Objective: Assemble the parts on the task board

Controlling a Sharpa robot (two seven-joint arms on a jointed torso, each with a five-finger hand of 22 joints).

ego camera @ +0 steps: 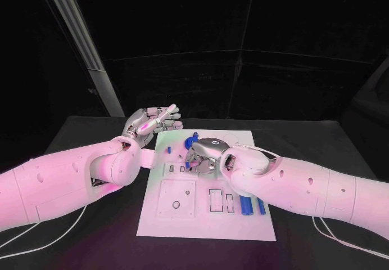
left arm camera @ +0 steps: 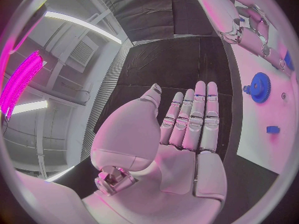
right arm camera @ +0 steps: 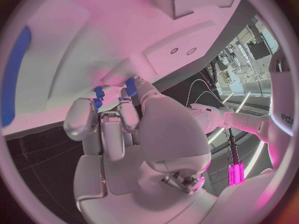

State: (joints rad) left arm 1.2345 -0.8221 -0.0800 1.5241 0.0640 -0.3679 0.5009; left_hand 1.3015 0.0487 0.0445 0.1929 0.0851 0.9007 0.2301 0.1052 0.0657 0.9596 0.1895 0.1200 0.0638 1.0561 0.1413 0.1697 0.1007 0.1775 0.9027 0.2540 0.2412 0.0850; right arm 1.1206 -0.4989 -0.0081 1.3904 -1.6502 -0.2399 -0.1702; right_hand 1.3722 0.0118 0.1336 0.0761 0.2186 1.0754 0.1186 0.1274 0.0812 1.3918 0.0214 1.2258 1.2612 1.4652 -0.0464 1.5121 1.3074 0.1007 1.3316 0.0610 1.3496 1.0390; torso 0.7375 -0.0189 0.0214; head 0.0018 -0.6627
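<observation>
While the black desk (ego camera: 97, 135) carries the white task board (ego camera: 207, 222) at its centre, the right robot hand (ego camera: 204, 154) presses down mid-board, fingers curled round small blue parts (right arm camera: 98, 91). The left robot hand (ego camera: 150, 122) hovers flat and empty at the board's 11 o'clock corner. Risk: a tilted part could jam or slip, since the fingers hide its seat.

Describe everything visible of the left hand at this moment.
The left hand is silver and metallic-looking, on a white arm. It is raised beside the white task board's far left corner, palm open, its fingers straight, close together and holding nothing. The left wrist view shows the palm empty, black table beyond it, with a blue gear lying on the board nearby.
</observation>
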